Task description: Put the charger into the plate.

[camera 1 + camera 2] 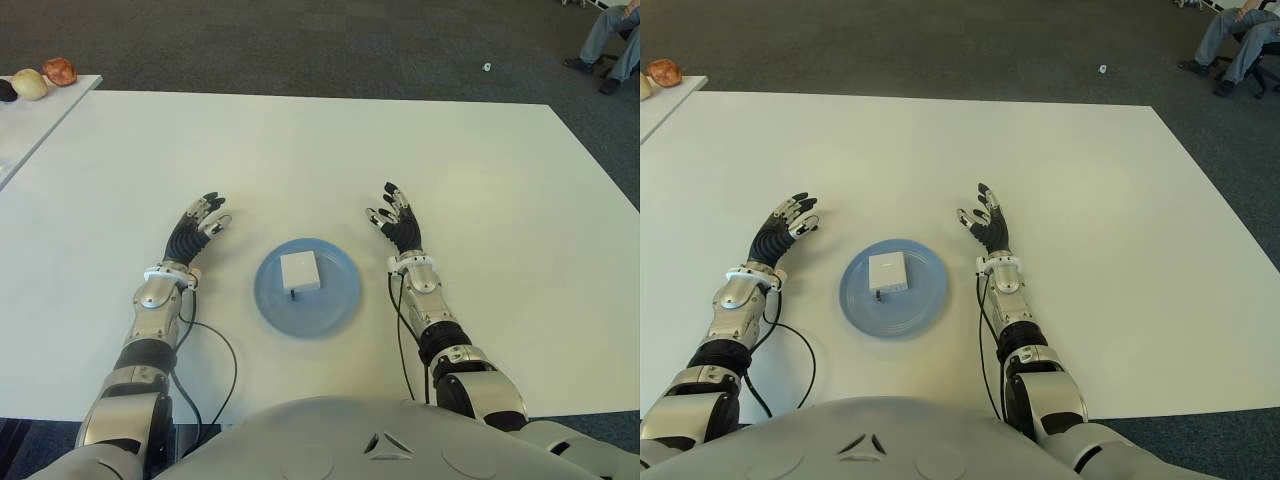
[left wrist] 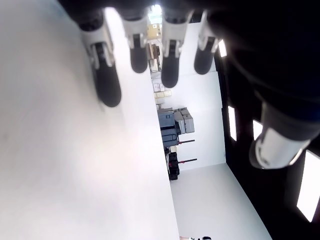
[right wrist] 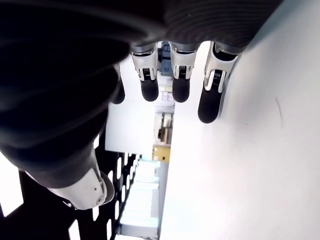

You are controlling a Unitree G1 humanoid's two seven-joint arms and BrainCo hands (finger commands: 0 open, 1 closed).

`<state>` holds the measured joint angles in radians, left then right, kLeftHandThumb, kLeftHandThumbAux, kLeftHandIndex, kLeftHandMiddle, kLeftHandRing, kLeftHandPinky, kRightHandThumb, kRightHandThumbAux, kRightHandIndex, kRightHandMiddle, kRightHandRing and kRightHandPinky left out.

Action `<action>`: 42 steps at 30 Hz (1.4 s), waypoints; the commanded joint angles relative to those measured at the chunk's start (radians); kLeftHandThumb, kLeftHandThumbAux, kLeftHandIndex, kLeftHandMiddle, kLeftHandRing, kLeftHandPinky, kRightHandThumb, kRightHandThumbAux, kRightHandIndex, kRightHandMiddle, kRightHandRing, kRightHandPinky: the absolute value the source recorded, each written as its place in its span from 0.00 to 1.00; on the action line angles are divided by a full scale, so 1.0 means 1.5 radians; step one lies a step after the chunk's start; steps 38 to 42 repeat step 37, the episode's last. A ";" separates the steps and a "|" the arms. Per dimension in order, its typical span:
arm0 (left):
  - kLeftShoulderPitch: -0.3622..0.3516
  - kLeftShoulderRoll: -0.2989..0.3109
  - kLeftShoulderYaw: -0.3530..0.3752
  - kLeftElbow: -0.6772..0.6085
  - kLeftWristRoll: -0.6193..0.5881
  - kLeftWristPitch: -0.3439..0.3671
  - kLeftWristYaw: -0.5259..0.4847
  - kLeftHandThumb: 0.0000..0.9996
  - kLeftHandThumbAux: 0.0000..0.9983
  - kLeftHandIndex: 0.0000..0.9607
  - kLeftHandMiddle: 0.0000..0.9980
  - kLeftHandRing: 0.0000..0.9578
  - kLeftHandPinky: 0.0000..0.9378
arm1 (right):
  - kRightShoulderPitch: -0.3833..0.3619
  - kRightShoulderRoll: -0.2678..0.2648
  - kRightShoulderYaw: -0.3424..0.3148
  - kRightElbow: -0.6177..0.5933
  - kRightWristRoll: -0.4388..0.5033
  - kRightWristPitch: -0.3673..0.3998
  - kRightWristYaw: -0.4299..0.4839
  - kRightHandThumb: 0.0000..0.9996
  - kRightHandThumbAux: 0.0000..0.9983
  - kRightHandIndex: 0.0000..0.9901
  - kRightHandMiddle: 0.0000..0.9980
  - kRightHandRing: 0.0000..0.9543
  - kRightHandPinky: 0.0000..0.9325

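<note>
The eye views show a white charger (image 1: pixel 300 271) lying in a blue plate (image 1: pixel 336 296) near the table's front edge, between the two hands. The left hand (image 1: pixel 197 228) is just left of the plate and the right hand (image 1: pixel 397 222) just right of it, both apart from its rim.

Only the wrist views show the fingers closely: the left fingers (image 2: pixel 106 82) and right fingers (image 3: pixel 211 102) are extended and spread, holding nothing.

The white table (image 1: pixel 330 150) is bare and wide beyond and beside the plate. Dark carpet (image 1: pixel 300 45) surrounds it. A second table (image 1: pixel 25 120) at far left carries rounded objects (image 1: pixel 45 77), and a seated person's legs (image 1: pixel 612 40) show at the far right corner.
</note>
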<state>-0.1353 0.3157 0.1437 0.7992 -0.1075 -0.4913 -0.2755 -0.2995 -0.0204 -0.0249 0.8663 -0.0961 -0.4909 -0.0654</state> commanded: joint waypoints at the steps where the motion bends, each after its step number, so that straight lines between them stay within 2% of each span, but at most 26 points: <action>1: 0.017 -0.006 -0.003 0.026 0.004 0.027 -0.012 0.00 0.57 0.14 0.18 0.11 0.01 | 0.032 0.003 -0.006 0.037 0.009 0.024 -0.002 0.00 0.80 0.08 0.07 0.06 0.09; 18: 0.005 0.000 -0.002 0.037 0.003 0.036 -0.019 0.00 0.57 0.11 0.14 0.09 0.01 | 0.055 0.005 -0.013 -0.010 0.015 0.027 0.001 0.00 0.83 0.06 0.06 0.06 0.10; 42: -0.005 -0.001 -0.005 0.043 0.010 0.041 -0.008 0.00 0.58 0.10 0.14 0.09 0.04 | 0.060 0.005 -0.017 -0.024 0.018 0.035 0.005 0.00 0.82 0.05 0.06 0.06 0.08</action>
